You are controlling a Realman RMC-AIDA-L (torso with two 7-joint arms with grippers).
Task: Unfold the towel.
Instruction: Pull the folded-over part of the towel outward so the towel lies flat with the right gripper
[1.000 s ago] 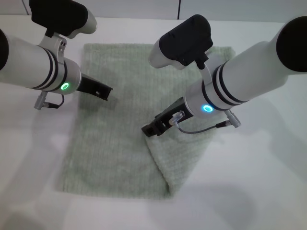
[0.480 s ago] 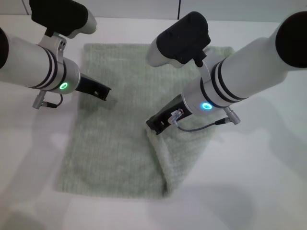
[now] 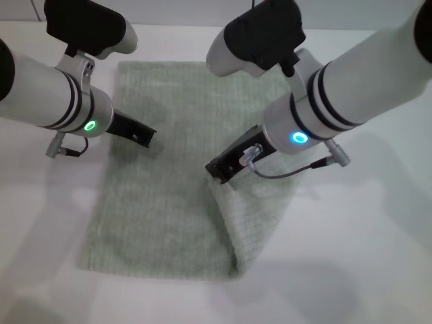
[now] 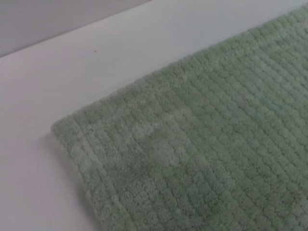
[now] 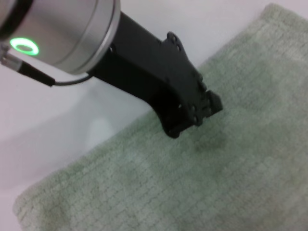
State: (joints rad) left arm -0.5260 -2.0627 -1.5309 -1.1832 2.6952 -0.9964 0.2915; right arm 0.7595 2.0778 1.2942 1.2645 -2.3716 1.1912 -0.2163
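The pale green towel [image 3: 162, 196] lies on the white table, with its right part folded over into a double layer along a slanted edge. My right gripper [image 3: 216, 170] is at the top of that folded edge, shut on the towel's upper layer and holding it a little raised. My left gripper [image 3: 147, 137] hovers just above the towel's upper left part. It also shows in the right wrist view [image 5: 197, 118], casting a small shadow on the cloth [image 5: 192, 192]. The left wrist view shows a flat towel corner [image 4: 202, 159] on the table.
The white table [image 3: 378, 256] surrounds the towel on all sides. Both arms reach over the towel's far half. A grey cable [image 3: 283, 172] hangs from the right wrist above the folded layer.
My right arm has risen and drawn slightly right, and the gripped towel edge has lifted with it. The left arm has barely moved.
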